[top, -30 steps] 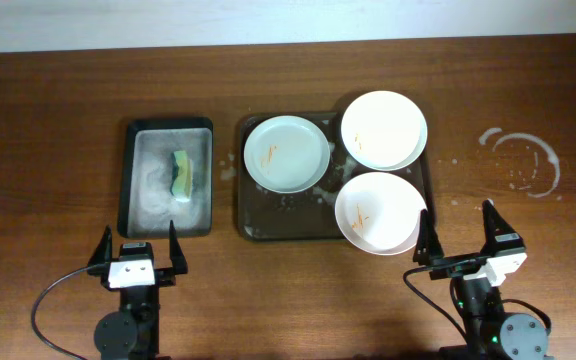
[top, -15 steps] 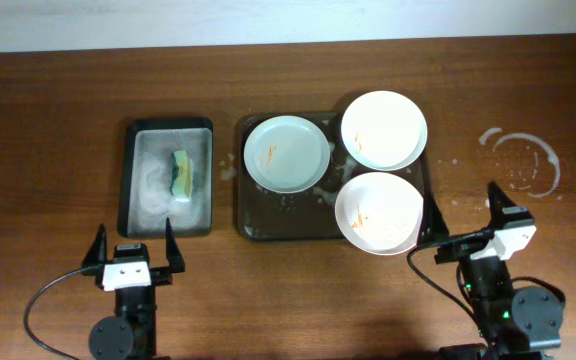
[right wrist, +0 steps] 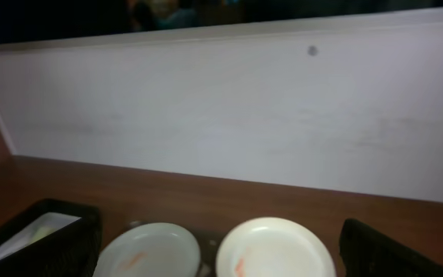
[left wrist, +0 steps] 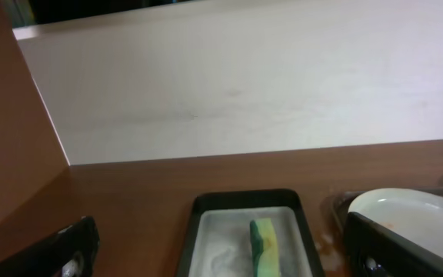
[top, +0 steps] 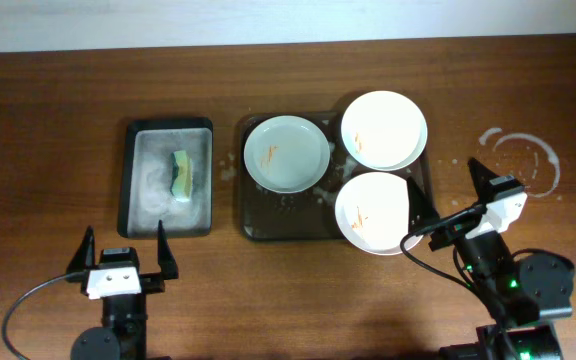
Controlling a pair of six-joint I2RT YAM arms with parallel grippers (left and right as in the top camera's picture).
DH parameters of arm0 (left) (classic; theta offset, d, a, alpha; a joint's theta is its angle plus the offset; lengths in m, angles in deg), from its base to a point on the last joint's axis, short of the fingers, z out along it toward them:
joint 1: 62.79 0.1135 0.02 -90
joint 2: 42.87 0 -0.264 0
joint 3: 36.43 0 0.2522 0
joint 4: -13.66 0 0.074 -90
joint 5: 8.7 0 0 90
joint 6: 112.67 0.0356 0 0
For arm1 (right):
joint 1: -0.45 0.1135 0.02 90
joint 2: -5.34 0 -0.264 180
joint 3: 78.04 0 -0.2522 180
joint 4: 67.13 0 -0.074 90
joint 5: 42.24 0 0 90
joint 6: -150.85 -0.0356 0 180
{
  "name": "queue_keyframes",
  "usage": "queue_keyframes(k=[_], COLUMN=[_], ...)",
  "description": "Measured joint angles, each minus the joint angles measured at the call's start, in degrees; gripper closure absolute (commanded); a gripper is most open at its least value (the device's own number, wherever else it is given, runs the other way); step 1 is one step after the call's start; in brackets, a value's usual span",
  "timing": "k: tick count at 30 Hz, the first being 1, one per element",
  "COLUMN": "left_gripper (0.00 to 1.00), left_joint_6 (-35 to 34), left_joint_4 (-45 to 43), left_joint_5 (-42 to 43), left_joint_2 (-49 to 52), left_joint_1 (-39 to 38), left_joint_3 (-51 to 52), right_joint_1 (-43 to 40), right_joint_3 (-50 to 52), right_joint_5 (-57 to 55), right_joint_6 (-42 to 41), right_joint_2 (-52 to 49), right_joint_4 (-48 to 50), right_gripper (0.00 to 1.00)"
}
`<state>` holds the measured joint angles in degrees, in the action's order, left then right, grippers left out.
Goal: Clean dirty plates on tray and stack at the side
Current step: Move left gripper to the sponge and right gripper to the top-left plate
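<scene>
Altogether three plates (top: 286, 153), each apparently smeared, crowd one tray (top: 288, 218)

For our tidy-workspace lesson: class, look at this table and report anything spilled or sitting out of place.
A ring of white foam lies on the table, right of the tray. The front plate overhangs the tray's front rim.

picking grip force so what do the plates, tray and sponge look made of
Plates: probably glazed ceramic or melamine; smooth, even white, with orange smears sitting on the surface. Tray: likely plastic; dark, wet-looking, with moulded rounded corners and a raised rim. Sponge: soft foam, yellow with a green scouring layer.
</scene>
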<state>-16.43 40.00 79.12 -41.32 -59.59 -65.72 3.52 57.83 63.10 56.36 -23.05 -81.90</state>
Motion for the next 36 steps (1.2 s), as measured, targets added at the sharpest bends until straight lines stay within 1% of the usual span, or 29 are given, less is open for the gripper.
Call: queue_keyframes(k=[3, 7, 13, 19, 21, 22, 28, 30, 32, 36], left_gripper=[0.01, 0.01, 0.01, 0.01, 0.01, 0.01, 0.01, 0.01, 0.01, 0.01], left_joint_6=[0.0, -0.02, 0.0, 0.0, -0.02, -0.02, 0.0, 0.0, 0.0, -0.02], left_joint_4=[0.66, 1.49, 6.6, 10.86, 13.11, 14.47, 27.65, 29.9, 31.12, 31.98], left_joint_5=[0.63, 1.7, 3.32, 4.22, 5.66, 6.14, 10.8, 12.83, 15.3, 17.25], left_joint_2=[2.93, 9.44, 23.02, 34.03, 37.99, 39.12, 52.37, 55.21, 58.18, 60.92], left_joint_1=[0.0, 0.0, 0.0, 0.0, 0.0, 0.0, 0.0, 0.0, 0.0, 0.0], left_joint_3=[-3.08, -7.96, -19.32, -28.79, -32.28, -33.31, -47.06, -50.29, -53.37, -54.49], right_joint_1=[0.0, 0.0, -0.02, 0.11, 0.83, 1.95, 7.34, 8.33, 8.66, 8.66], right_joint_3=[-2.6, -8.96, -22.58, -33.92, -37.48, -40.22, -51.41, -54.14, -55.36, -55.78], right_joint_5=[2.91, 5.16, 7.67, 13.92, 15.45, 16.33, 17.7, 17.68, 17.46, 17.05], right_joint_6=[-0.04, -0.22, -0.31, -0.55, -0.66, -0.79, -1.03, -1.07, -0.39, 1.01], right_joint_2=[-2.1, -7.1, -18.49, -29.29, -33.38, -36.57, -49.53, -52.81, -55.32, -59.87], right_joint_4=[-2.62, -12.22, -26.36, -34.56, -38.07, -41.44, -52.5, -52.96, -51.25, -46.45], right_gripper=[0.02, 0.02, 0.02, 0.02, 0.02, 0.02, 0.02, 0.02, 0.02, 0.02])
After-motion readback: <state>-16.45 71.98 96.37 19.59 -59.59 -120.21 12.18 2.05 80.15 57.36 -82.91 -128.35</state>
